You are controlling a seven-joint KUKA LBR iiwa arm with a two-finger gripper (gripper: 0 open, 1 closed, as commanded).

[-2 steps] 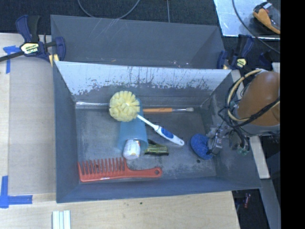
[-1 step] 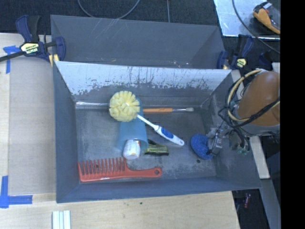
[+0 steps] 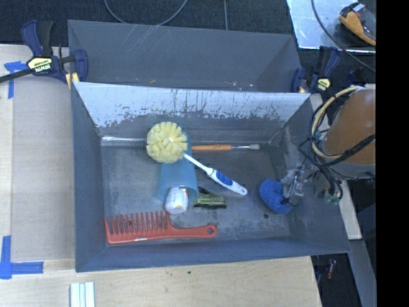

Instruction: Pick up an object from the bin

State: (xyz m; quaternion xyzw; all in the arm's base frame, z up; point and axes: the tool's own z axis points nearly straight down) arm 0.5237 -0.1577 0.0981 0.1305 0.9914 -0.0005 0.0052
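So, gripper parked at the blue lump

Small blue lumpy thing (image 3: 273,197) sits at the right end of the bin (image 3: 128,184) floor. Gripper (image 3: 294,187) is right up against its right edge; can't tell if it's spread or pinching. Yellow brush (image 3: 167,141) and red comb (image 3: 160,227) lie well off left.

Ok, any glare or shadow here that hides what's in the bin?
Camera view: pale reflections streak the bin's back wall; the yellow brush head is the brightest spot; the hand and the blue lump beside it sit in the dimmer right corner, both readable.
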